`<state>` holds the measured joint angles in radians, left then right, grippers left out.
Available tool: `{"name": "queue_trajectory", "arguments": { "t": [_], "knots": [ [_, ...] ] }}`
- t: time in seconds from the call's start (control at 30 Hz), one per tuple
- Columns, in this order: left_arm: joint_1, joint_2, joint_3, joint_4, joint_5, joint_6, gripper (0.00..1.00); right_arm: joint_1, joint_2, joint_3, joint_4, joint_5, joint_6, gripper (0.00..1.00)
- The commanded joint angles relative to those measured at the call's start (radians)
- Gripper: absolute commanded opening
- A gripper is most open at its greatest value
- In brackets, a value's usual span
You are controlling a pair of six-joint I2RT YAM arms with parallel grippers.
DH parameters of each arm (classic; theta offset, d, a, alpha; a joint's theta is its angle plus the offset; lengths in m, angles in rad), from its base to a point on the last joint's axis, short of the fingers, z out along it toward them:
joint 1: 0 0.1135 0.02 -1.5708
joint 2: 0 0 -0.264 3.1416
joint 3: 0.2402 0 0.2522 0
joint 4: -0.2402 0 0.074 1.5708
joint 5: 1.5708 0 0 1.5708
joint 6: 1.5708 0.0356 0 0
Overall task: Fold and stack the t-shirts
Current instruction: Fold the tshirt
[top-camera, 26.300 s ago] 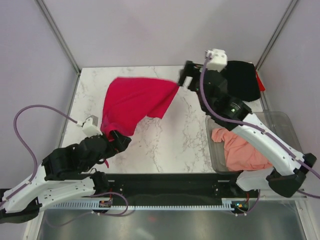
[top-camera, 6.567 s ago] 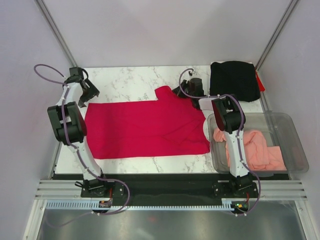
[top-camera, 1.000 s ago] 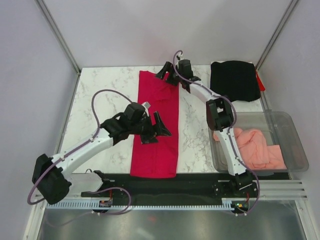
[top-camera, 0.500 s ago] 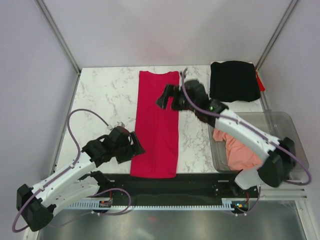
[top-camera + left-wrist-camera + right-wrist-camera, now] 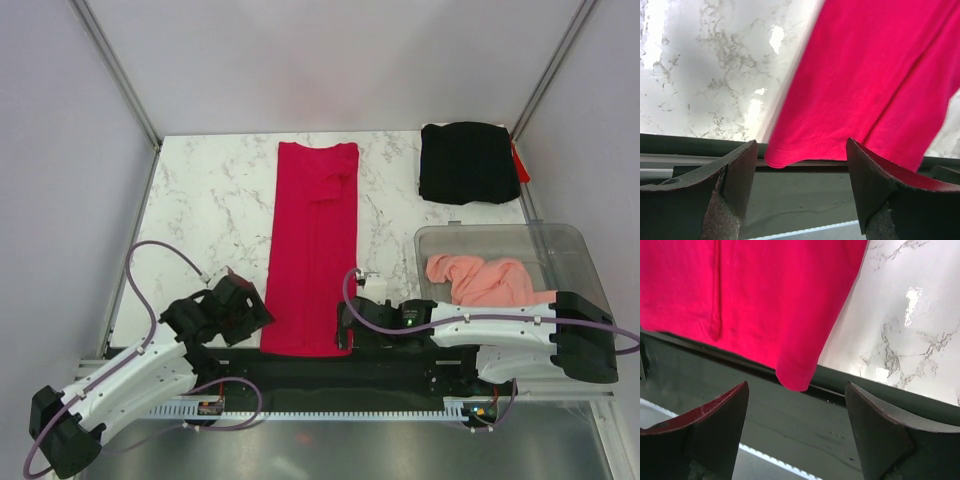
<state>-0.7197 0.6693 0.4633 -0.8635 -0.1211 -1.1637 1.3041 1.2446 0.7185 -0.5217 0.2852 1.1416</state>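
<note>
Marble bench [image 5: 205, 200], contents

Crimson t-shirt [image 5: 312, 250]: long folded strip, centre, far edge to near edge. Clear bin [image 5: 592, 290]: right edge, holding crumpled salmon-pink t-shirt [image 5: 482, 280]. Black t-shirt [image 5: 468, 162]: folded, far right corner. Left gripper [image 5: 801, 142], right gripper [image 5: 796, 385]: wide, empty, at strip's near corners.

The red shirt [image 5: 312, 250] lay as a long strip down the middle of the table [image 5: 205, 210] from 12 to 6 o'clock, its near hem overhanging the edge. Bare marble ran along both sides, wider toward 9 than toward 3. The folded black shirt [image 5: 470, 162] filled the corner at 1 o'clock. The clear bin [image 5: 575, 245] holding the pink shirt [image 5: 488, 280] blocked 4 o'clock. The left gripper [image 5: 248, 312] at 7 and the right gripper [image 5: 343, 328] at 5 crowded the hem corners, jaws spread.
</note>
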Motion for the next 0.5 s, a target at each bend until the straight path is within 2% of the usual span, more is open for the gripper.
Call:
{"name": "queue_trajectory", "arguments": {
  "t": [0.0, 0.13, 0.2, 0.33, 0.47],
  "knots": [
    [-0.003, 0.023, -0.040, 0.041, -0.003, -0.051, 0.78, 0.004, 0.007, -0.024, 0.086, 0.080, 0.090, 0.84],
    [-0.001, 0.003, -0.086, 0.079, 0.024, -0.044, 0.72, 0.003, 0.035, -0.045, 0.138, 0.077, 0.098, 0.77],
    [-0.003, -0.007, -0.109, 0.089, 0.032, -0.048, 0.71, 0.003, 0.059, -0.067, 0.163, 0.059, 0.105, 0.74],
    [-0.003, -0.002, -0.133, 0.118, 0.044, -0.045, 0.68, 0.003, 0.102, -0.102, 0.225, 0.042, 0.113, 0.62],
    [-0.003, 0.007, -0.132, 0.123, 0.043, -0.036, 0.66, 0.004, 0.122, -0.111, 0.249, 0.039, 0.118, 0.55]
  ]
}}
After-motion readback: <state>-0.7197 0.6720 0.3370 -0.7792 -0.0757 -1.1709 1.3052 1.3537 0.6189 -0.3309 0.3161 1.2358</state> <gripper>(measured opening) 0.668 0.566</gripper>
